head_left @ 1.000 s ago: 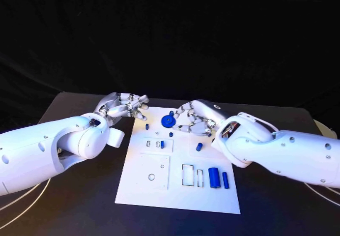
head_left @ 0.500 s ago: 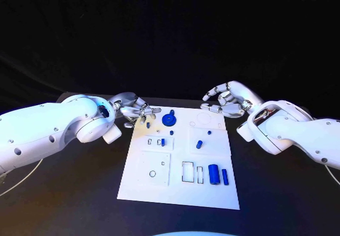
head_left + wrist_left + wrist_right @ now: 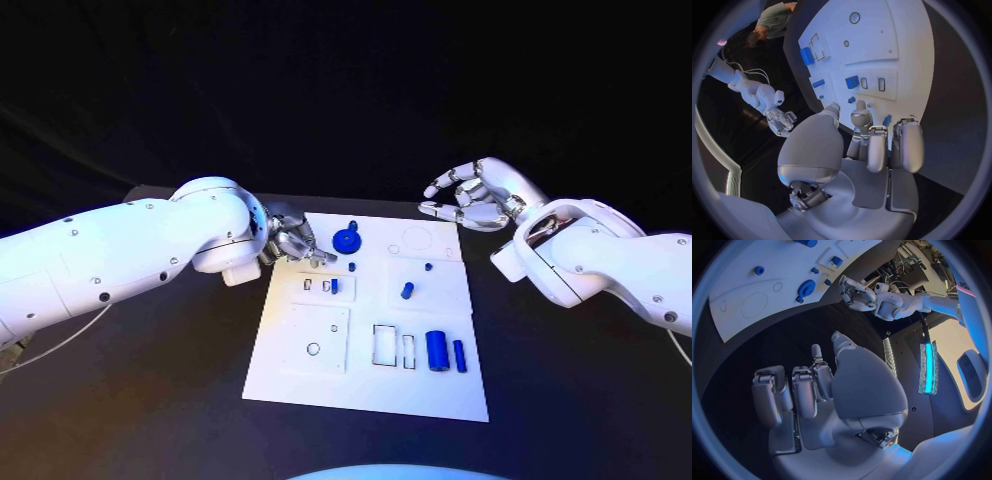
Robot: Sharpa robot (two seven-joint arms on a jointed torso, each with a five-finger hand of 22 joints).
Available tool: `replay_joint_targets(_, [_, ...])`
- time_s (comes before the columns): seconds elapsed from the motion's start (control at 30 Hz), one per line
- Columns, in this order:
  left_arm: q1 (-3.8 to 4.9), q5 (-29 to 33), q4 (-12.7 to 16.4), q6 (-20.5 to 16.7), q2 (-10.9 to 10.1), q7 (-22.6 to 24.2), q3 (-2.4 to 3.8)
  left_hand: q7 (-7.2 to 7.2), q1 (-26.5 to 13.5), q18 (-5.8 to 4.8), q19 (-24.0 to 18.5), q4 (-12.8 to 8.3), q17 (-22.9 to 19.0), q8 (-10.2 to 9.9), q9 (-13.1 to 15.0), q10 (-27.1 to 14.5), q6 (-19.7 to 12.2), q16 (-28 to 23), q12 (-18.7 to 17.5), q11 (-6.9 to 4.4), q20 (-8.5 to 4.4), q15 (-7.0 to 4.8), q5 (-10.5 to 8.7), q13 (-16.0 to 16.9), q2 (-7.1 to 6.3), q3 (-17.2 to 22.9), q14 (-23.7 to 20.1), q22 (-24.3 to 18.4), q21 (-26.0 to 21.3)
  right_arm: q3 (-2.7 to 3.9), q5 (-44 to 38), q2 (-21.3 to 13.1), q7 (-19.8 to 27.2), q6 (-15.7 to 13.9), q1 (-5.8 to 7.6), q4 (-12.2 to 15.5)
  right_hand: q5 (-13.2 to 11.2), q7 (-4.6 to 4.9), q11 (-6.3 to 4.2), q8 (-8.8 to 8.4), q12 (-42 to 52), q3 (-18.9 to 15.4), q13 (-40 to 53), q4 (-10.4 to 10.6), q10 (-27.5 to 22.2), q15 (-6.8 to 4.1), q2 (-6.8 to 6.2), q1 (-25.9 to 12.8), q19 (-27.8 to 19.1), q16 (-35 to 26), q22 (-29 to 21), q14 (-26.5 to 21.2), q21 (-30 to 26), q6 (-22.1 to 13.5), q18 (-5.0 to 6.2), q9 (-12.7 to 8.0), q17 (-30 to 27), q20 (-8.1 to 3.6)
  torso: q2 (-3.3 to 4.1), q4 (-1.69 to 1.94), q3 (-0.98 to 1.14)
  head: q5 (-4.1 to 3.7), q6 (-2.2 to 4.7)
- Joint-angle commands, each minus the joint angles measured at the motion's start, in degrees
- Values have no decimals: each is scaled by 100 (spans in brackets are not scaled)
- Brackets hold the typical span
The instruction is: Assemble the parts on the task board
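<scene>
A: Board (image 3: 433,390) lies flat in the middle of the black surface (image 3: 173,400), long side running away from the robot. Blue parts sit on it: a round disc (image 3: 346,241) at the far end, a small peg (image 3: 352,267) just nearer than the disc, another small piece (image 3: 407,291) toward mid-board, two cylinders on their sides near the right edge.

B: Left hand?

A: Left hand (image 3: 296,243) hovers over the board's far left corner, just beside the disc, fingers curled in close together. In its wrist view the fingertips (image 3: 876,150) point down at a small blue peg (image 3: 887,120) near the board's edge. Cannot tell whether anything is pinched between them.

B: Right?

A: Right hand (image 3: 473,197) is raised beyond the board's far right corner, well apart from every part, fingers bent but spread, holding nothing.

B: Step in hand?

A: My reading: the left hand is working a small part at the far left, the right standing off. The next move calls for a fine descent and a clean pinch on that peg without nudging the disc beside it.
</scene>
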Motion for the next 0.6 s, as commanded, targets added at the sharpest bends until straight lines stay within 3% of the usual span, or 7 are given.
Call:
replay_joint_targets(0.03, [24,-268,-57,337,117,-354,-19,15,-12,-115,33,2,1478,33,14,-40,-43,24,34,-15,-1,-23,2,29,55,-27,596,22,37,0,-13,0,-62,80,3,-8,60,-1,-16,32,-31,31,485,16,-21,-44,-8,-48,561,-25,1471,545,-29,5,-66,13,1303,-61,10,-4,-6,21,-17])
replay_joint_targets(0.6, [25,-175,-229,450,482,-385,-99,13,-130,-146,104,2,1505,90,163,-30,-81,43,208,-12,7,-17,14,208,82,-160,605,196,131,-9,-46,48,-146,127,-7,-67,79,-2,-16,34,-42,32,474,16,-31,-46,-11,-54,544,-30,1454,541,-54,-1,-59,17,1287,-64,26,-16,5,15,-48])
